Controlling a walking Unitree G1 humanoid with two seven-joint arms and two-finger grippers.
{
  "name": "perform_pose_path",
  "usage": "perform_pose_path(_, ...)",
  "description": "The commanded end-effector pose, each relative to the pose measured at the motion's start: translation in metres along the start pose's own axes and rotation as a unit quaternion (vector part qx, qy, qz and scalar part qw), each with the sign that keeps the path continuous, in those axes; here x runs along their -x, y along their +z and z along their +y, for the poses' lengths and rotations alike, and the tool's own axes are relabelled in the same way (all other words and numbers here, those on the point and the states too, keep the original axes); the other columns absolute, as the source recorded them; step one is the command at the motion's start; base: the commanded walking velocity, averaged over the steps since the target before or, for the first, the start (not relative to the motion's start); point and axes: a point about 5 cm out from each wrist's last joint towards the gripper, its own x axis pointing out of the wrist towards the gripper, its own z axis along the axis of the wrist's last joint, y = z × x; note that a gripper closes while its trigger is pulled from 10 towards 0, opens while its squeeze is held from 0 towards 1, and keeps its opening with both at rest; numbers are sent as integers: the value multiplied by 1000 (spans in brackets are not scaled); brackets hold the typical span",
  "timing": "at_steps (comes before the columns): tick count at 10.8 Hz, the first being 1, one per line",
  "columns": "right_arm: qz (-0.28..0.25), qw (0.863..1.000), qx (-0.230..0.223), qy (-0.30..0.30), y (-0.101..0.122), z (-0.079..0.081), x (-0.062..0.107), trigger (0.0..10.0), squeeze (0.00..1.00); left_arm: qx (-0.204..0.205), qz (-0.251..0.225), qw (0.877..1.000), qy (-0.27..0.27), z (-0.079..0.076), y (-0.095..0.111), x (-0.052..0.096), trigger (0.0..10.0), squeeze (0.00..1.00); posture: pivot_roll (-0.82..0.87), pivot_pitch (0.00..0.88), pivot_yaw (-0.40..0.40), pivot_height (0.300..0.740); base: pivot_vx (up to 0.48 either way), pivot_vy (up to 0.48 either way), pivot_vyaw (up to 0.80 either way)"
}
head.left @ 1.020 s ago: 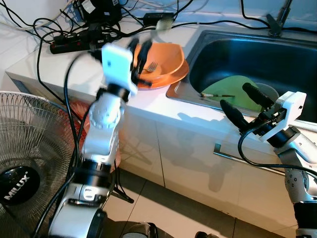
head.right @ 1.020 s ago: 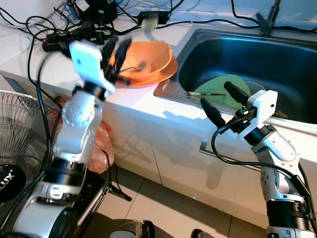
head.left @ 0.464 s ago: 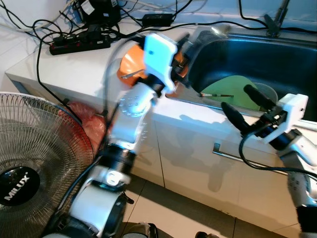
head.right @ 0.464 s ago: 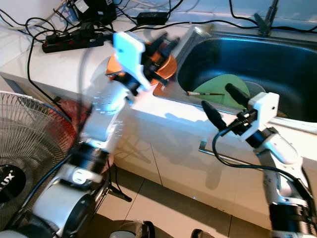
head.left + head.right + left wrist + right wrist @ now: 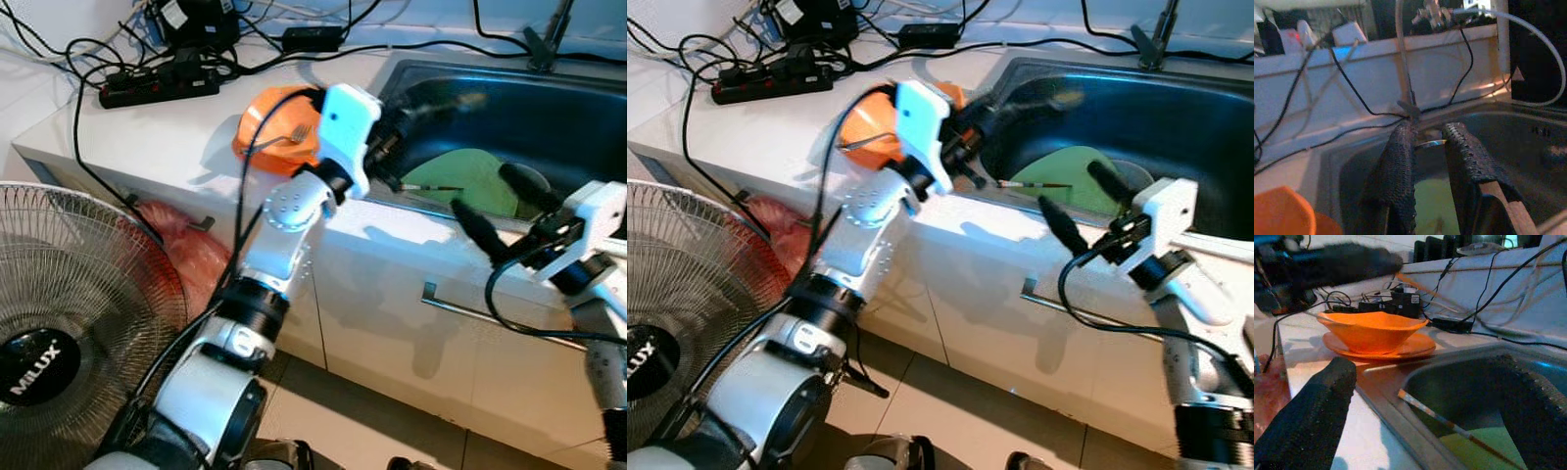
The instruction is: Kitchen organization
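An orange bowl (image 5: 269,127) sits on an orange plate on the white counter, with a fork (image 5: 297,133) resting in it. My left gripper (image 5: 400,132) reaches past the bowl over the steel sink's (image 5: 588,108) left rim. In the left wrist view the left gripper (image 5: 1427,134) is shut on a thin metal utensil (image 5: 1428,143), which appears as a pale blur (image 5: 456,98) over the sink. A green plate (image 5: 465,171) lies in the sink with a thin stick (image 5: 431,187) across it. My right gripper (image 5: 484,190) hovers open at the sink's front edge, holding nothing.
A black power strip (image 5: 157,86) and tangled cables lie at the counter's back left. A standing fan (image 5: 59,323) stands on the floor at the left, and a red bag hangs from a cabinet handle there. A cabinet handle (image 5: 470,308) runs below the sink.
My left arm swung right from above the orange bowl to over the sink, carrying the utensil. The right gripper stayed open and shifted slightly right.
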Motion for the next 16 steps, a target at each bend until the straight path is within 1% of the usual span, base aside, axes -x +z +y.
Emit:
perform_pose_path(1,-2,1000,8,3,7,-2,1,10000,0,-10,-7,1000,-2,1,5,-4,10000,0,-29,138,138,740,0,0,0)
perform_pose_path(3,4,1000,22,12,13,-7,4,10000,0,1,1,1000,4,0,2,-11,10000,0,-45,136,139,740,0,0,0)
perform_pose_path(4,8,1000,27,11,15,-9,7,10000,0,5,16,1000,12,2,-3,-13,10000,0,-53,135,140,740,0,0,0)
perform_pose_path(6,12,999,28,13,16,-10,10,10000,0,8,43,999,18,4,-12,-13,10000,0,-61,132,143,740,0,0,0)
perform_pose_path(7,15,999,28,18,16,-8,12,10000,0,8,61,998,29,5,-18,-12,10000,0,-67,129,145,740,0,0,0)
perform_pose_path(9,18,999,29,20,17,-8,14,10000,0,16,79,995,54,7,-25,-11,10000,0,-75,126,147,740,0,0,0)
perform_pose_path(11,19,999,29,25,20,-7,16,10000,0,28,107,992,68,4,-36,-9,10000,0,-86,124,146,740,0,0,0)
perform_pose_path(14,20,999,28,30,22,-7,17,10000,0,41,120,988,91,3,-37,-13,10000,0,-91,133,143,740,0,0,0)
perform_pose_path(15,20,999,28,30,22,-6,17,10000,0,43,120,987,99,4,-37,-14,10000,463,-91,133,143,740,0,0,0)
perform_pose_path(16,20,999,26,31,23,-6,17,10000,0,45,119,986,111,6,-35,-15,10000,1000,-89,142,143,740,0,0,0)
